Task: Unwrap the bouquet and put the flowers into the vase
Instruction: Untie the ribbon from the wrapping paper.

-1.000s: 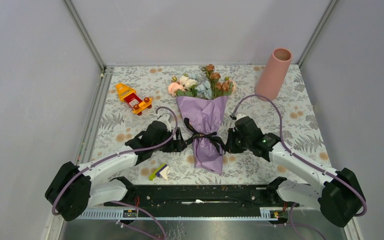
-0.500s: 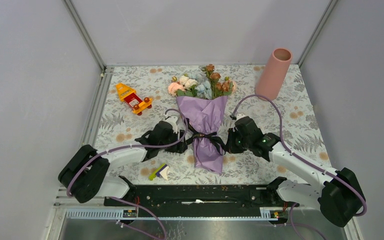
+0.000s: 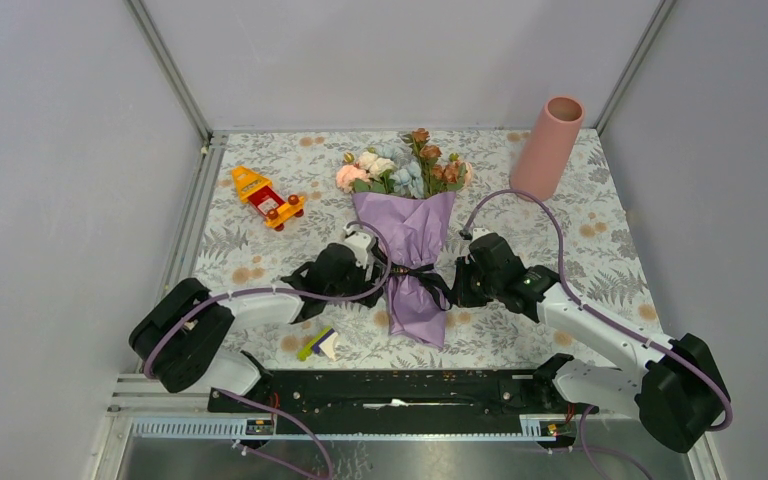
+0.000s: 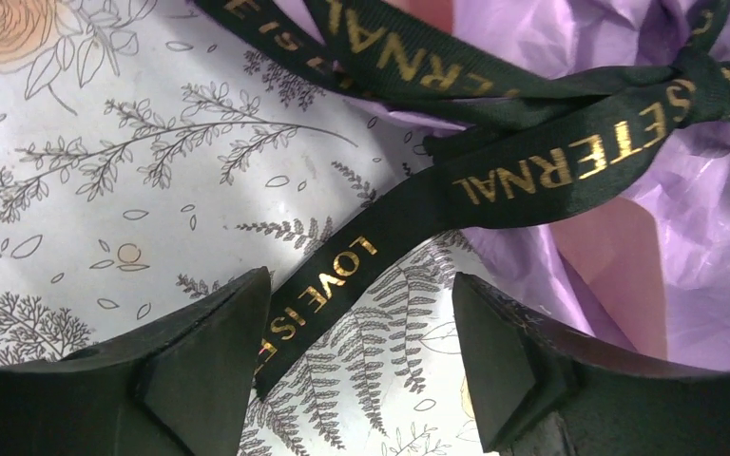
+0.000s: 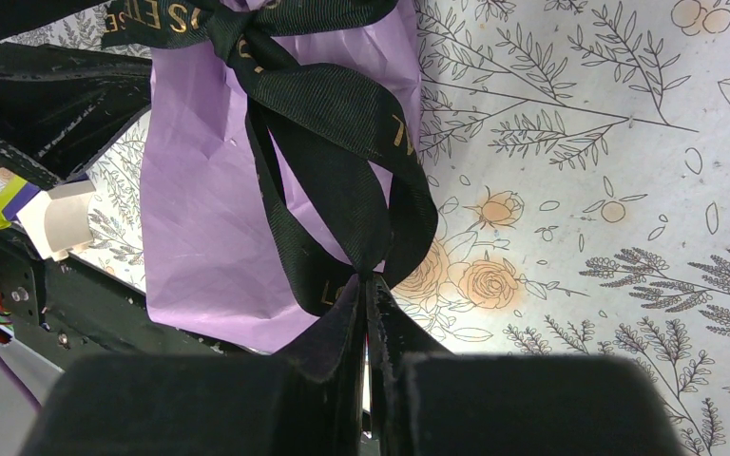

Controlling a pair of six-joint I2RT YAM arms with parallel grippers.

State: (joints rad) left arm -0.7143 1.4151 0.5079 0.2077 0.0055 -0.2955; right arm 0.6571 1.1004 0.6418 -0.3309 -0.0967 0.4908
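The bouquet (image 3: 415, 250) lies flat in the middle of the table (image 3: 610, 240), with the vase (image 3: 547, 147) well apart at the far right. Its crinkled paper looks light and easily torn, so the limp ribbon (image 4: 523, 171) seems the safer hold. The right gripper (image 5: 369, 290) is pressed together on a loop of the bow, and the left gripper (image 4: 359, 313) stands spread with a ribbon tail lying between its jaws.

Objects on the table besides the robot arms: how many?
4: purple paper-wrapped flower bouquet in the middle; tall salmon-pink cylinder vase far right; yellow-and-red toy vehicle far left; small green, purple and white block cluster near the front edge. Others may be hidden.
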